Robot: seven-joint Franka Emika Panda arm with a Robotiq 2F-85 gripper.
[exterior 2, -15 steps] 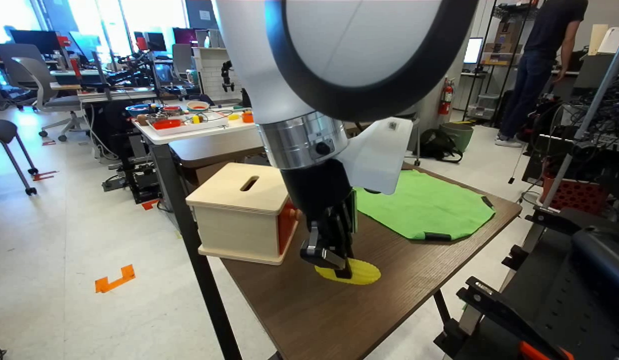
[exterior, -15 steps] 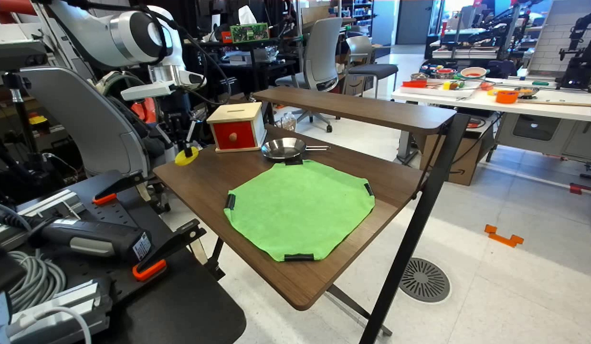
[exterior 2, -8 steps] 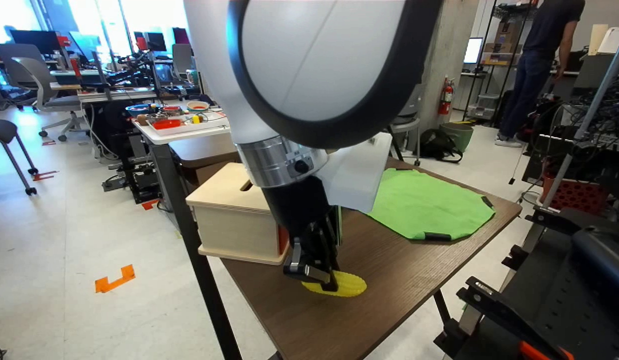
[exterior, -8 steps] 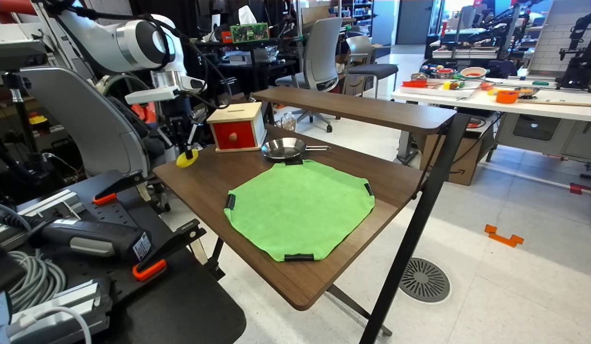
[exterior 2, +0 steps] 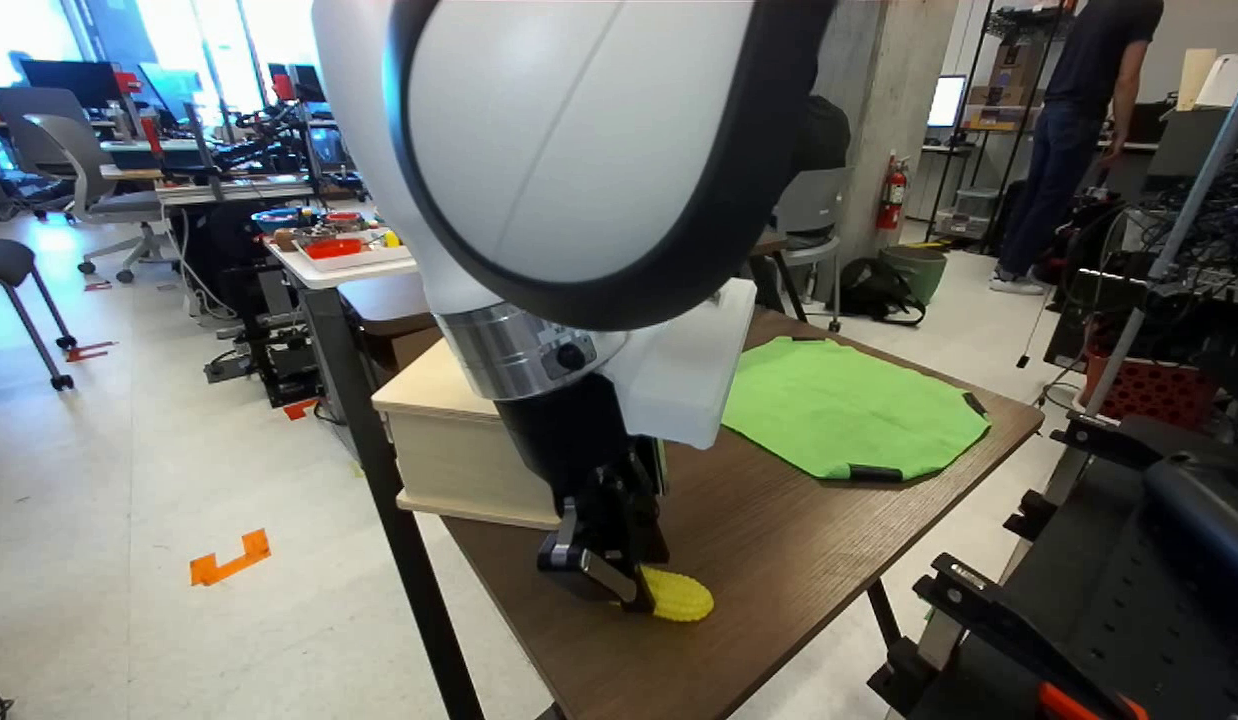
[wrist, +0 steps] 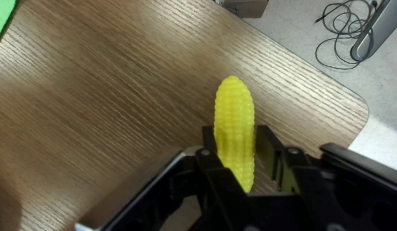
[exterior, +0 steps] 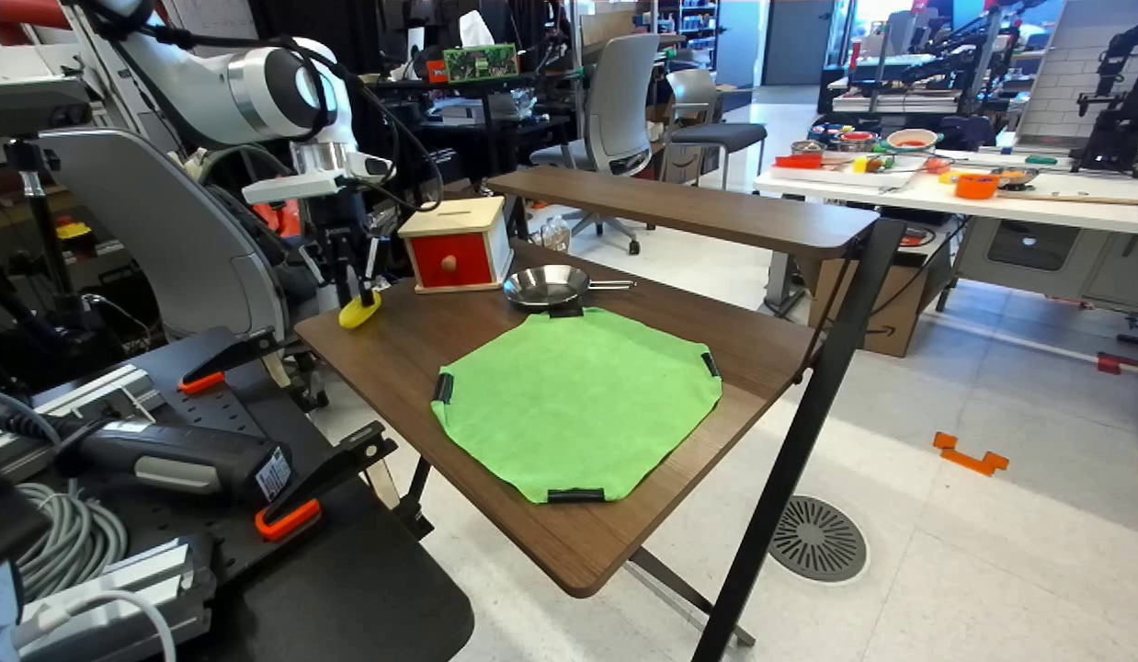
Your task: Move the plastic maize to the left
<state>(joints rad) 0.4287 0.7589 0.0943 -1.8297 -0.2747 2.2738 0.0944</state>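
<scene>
"Where's the ribbed, yellow, oblong plastic maize (exterior 2: 681,597)?"

"Between the fingers (wrist: 208,137) of the black two-fingered gripper (wrist: 235,129), near a rounded corner of the dark brown wood-grain table (exterior 2: 809,560). Whether it touches the wood, I can't tell."

"Is it held?"

"Loosely at most, I'd say: a finger along each long side, and they're opening."

"Which way does it lie?"

"Lengthwise, out from the palm, so its long axis runs across the way the fingers open. One end juts past the fingertips. In the wrist view the table's corner is off to its right."

"So what next?"

"I'd guess finish letting go, if it's far enough left. Whose left, the task doesn't say. Mind the edge: a rounded cob might roll."

"And beyond it?"

"The pale wooden box with the red front (exterior: 449,241) is nearest, the shallow steel frying pan (exterior: 543,287) beside that, and the bright green cloth mat (exterior: 578,405) well apart."
</scene>
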